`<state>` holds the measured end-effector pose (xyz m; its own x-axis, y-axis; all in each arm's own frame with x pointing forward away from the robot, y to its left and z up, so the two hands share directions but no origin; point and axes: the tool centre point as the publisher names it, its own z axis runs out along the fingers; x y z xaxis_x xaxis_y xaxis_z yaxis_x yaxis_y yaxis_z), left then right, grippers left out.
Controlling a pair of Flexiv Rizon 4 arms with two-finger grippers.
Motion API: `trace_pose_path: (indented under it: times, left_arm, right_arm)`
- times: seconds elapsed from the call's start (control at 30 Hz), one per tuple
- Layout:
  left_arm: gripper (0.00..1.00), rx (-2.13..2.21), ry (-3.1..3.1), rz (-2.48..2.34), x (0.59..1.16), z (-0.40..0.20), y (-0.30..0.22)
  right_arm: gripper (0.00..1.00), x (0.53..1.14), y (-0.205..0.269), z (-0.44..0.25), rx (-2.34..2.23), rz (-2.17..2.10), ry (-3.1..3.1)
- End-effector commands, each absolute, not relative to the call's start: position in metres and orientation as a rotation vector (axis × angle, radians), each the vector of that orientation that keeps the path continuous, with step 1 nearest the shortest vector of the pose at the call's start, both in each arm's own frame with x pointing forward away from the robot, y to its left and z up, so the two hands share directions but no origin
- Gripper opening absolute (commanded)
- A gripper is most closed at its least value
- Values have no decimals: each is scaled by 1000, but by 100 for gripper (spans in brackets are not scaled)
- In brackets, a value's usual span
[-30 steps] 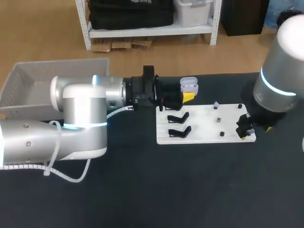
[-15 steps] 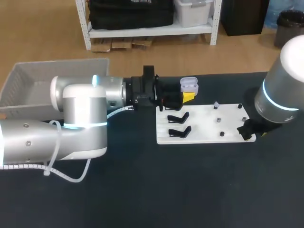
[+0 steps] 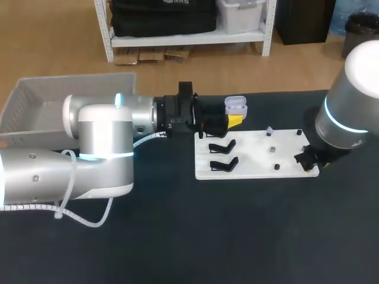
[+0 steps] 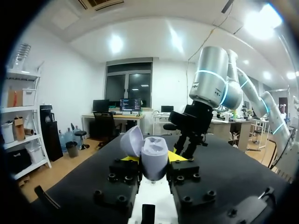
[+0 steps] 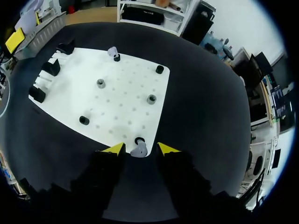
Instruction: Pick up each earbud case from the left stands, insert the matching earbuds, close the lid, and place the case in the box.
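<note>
Shifting slightly inward, right hand (image 5: 140,149) spread open around earbud (image 5: 138,150); left hand (image 4: 154,158) unmoved, gripping open earbud case (image 4: 149,154).

earbud case (image 4: 148,156): pale lavender
board (image 3: 254,160): white, with black stands (image 3: 222,146)
tabletop (image 3: 237,236): black
right fingers (image 5: 114,149): black, yellow tips
left arm (image 3: 100,136): silver, light-blue ring
box (image 3: 41,103): light grey

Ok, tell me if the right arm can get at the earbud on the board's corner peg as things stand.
Probably yes. The right gripper hangs open right over that earbud, a yellow tip on either side, and nothing lies between them on the white board.
</note>
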<state>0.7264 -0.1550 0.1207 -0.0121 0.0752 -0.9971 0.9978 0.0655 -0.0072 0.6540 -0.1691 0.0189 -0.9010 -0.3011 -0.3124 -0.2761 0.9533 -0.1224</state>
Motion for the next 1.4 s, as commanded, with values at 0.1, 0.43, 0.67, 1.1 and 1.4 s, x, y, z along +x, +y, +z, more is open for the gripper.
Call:
trace_pose_path:
  times: [0.1,0.43,0.67,1.1,1.4]
  left_arm:
    - [0,1203,1297,-1125,724,120,-155]
    - [0,1203,1297,-1125,724,120,-155]
    - [0,1203,1297,-1125,724,120,-155]
    - [0,1203,1297,-1125,724,120,-155]
    - [0,1203,1297,-1125,724,120,-155]
  right_arm:
    - [35,658,-168,19,-422,-113,2780]
    - [0,657,-168,17,-412,-114,2789]
    - [0,654,-167,31,-393,-132,2801]
    - [0,626,-152,120,-228,-255,2913]
    - [0,622,-136,155,-40,-326,2893]
